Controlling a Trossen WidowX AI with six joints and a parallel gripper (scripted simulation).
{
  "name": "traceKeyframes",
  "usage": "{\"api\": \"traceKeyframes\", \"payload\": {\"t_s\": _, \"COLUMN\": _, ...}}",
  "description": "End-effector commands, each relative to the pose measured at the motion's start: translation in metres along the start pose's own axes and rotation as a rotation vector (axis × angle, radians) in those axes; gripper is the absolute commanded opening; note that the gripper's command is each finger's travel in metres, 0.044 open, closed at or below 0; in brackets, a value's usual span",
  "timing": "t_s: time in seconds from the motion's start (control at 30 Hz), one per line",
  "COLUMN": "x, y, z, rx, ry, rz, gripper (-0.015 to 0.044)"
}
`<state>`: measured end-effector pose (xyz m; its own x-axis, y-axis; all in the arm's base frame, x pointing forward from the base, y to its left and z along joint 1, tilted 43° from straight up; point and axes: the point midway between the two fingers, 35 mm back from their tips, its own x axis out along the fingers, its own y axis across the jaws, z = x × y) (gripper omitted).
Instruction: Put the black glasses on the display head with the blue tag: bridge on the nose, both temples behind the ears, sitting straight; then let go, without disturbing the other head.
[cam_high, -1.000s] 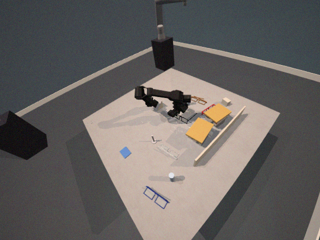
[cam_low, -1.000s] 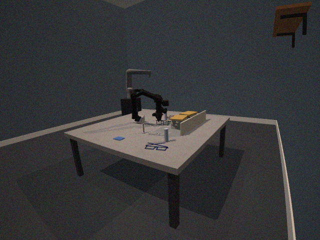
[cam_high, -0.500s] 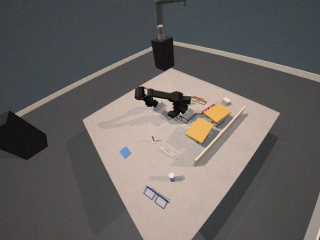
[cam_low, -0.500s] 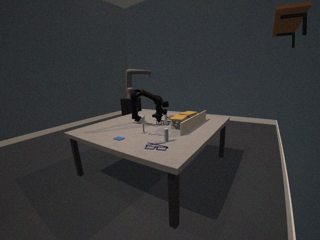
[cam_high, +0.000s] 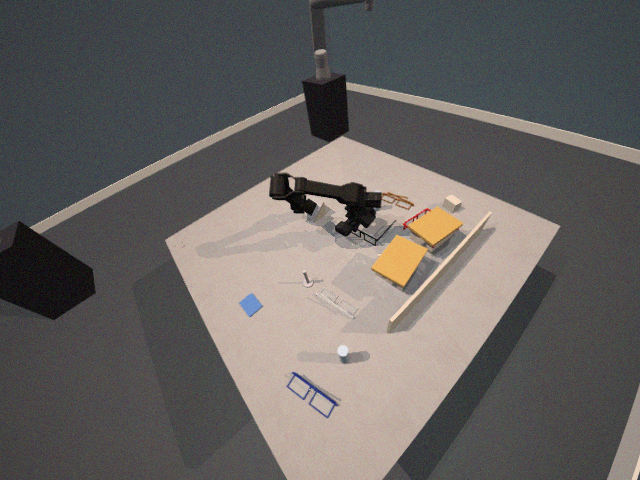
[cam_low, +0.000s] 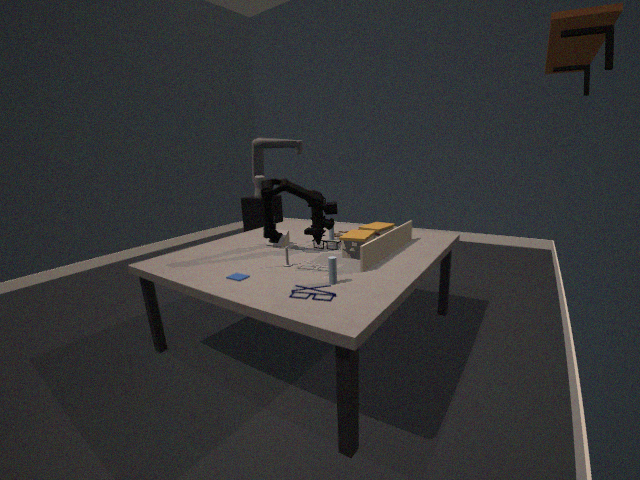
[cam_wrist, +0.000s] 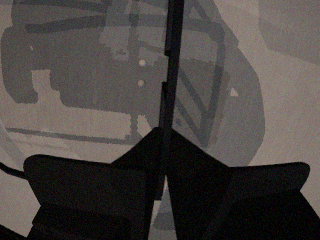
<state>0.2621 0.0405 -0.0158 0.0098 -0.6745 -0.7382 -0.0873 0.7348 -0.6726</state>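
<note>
The black glasses (cam_high: 368, 236) (cam_low: 332, 240) (cam_wrist: 173, 65) are at the near side of the arm, with rims and spread temples visible in the top view. My gripper (cam_high: 352, 231) (cam_low: 316, 243) (cam_wrist: 162, 134) is low over the table, its fingertips closed together on the dark front frame of the glasses. The frame runs up from between the fingertips in the wrist view. The fingers hide part of the glasses, and any gap below them is too small to tell. I cannot make out a display head or a blue tag on one.
Two yellow-topped blocks (cam_high: 399, 260) (cam_high: 435, 226) stand right of the glasses, beside a long low wall (cam_high: 439, 273). Red glasses (cam_high: 408, 223), brown glasses (cam_high: 404, 203), white glasses (cam_high: 336, 303), blue glasses (cam_high: 315, 391), a small post (cam_high: 305, 276), a pale cylinder (cam_high: 342, 353) and a blue square (cam_high: 250, 304) also lie around.
</note>
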Motion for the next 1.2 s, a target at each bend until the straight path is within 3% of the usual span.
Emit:
{"api": "traceKeyframes", "payload": {"t_s": 0.0, "x": 0.0, "y": 0.0, "z": 0.0, "rx": 0.001, "ry": 0.0, "rz": 0.0, "gripper": 0.0}}
{"api": "traceKeyframes", "payload": {"t_s": 0.2, "x": -0.013, "y": 0.001, "z": 0.002, "rx": 0.0, "ry": 0.0, "rz": 0.002, "gripper": 0.0}}
{"api": "traceKeyframes", "payload": {"t_s": 0.77, "x": -0.096, "y": 0.003, "z": 0.004, "rx": -0.005, "ry": 0.0, "rz": -0.001, "gripper": 0.0}}
{"api": "traceKeyframes", "payload": {"t_s": 1.17, "x": -0.104, "y": 0.012, "z": 0.0, "rx": 0.173, "ry": -0.069, "rz": -0.033, "gripper": 0.0}}
